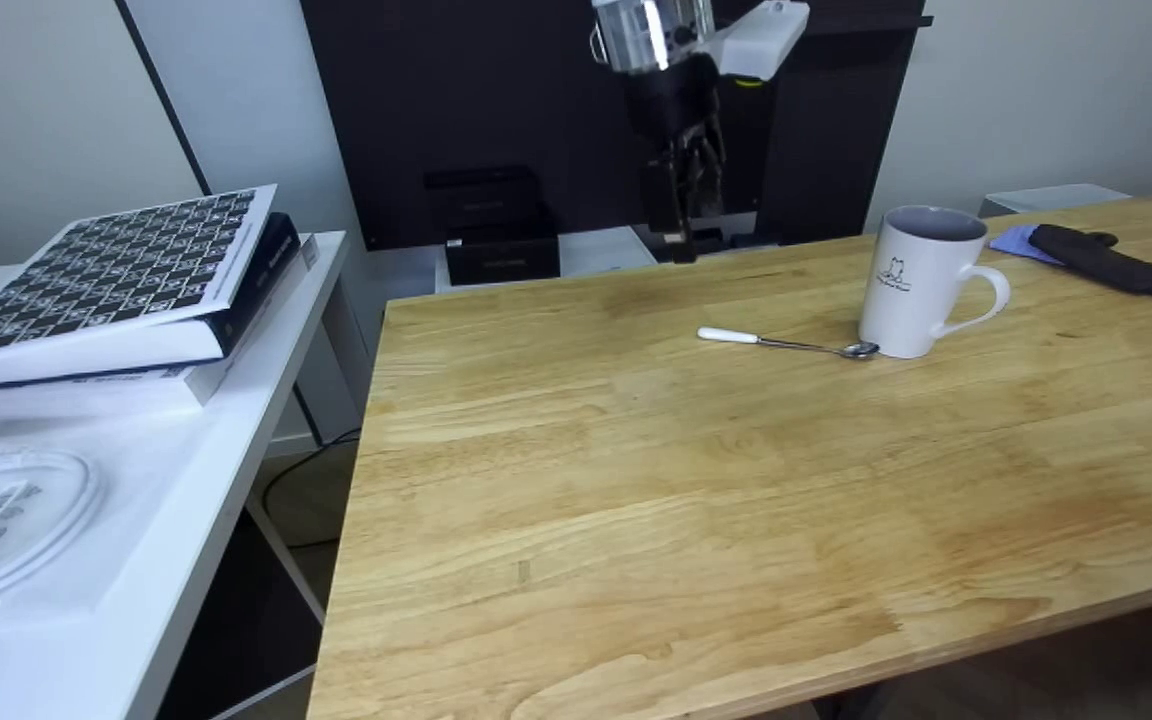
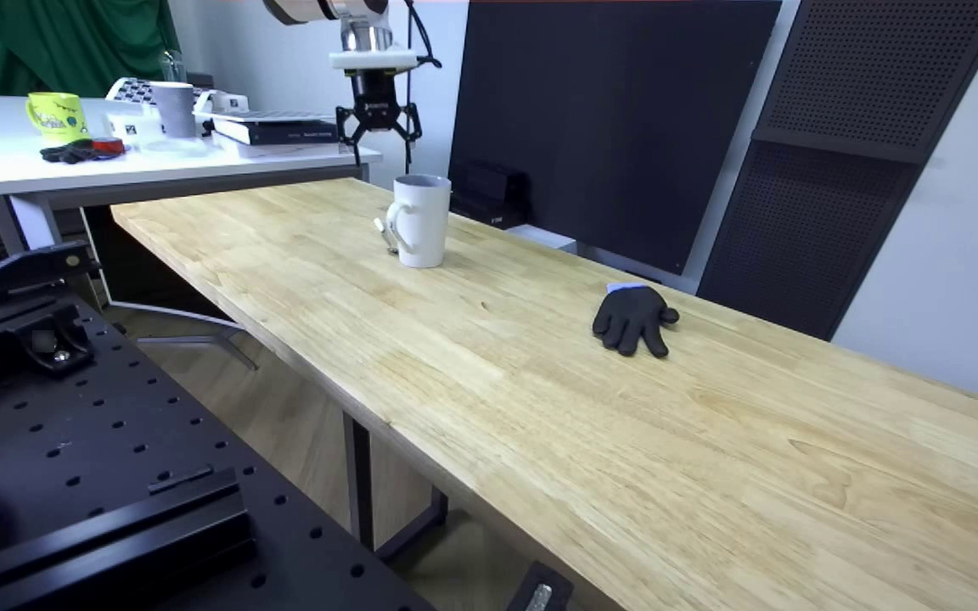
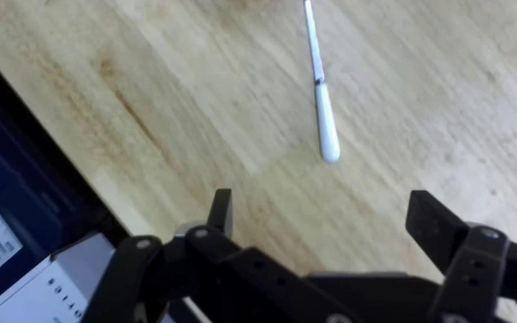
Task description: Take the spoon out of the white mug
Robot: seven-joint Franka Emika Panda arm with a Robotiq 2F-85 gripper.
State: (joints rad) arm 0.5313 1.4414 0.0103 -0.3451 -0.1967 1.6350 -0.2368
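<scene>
The spoon (image 1: 746, 338) lies flat on the wooden table, outside the mug. Its white handle points away from the mug and its metal bowl is at the mug's foot; whether they touch I cannot tell. The white mug (image 1: 911, 285) stands upright; in an exterior view it partly hides the spoon (image 2: 380, 227) behind its handle side, and the mug (image 2: 425, 225) shows plainly there. My gripper (image 1: 691, 245) is open and empty, above the table near the spoon's handle end; it also shows above in an exterior view (image 2: 384, 165). In the wrist view the spoon (image 3: 327, 121) lies ahead of the open fingers (image 3: 321, 202); its bowl and the mug are out of view.
A black glove (image 1: 1106, 260) lies on the wooden table (image 1: 636, 500) beyond the mug, also seen in an exterior view (image 2: 632, 318). A white side table (image 1: 186, 470) holds books (image 1: 126, 270). Dark boxes (image 1: 501, 255) stand behind the wooden table's far edge.
</scene>
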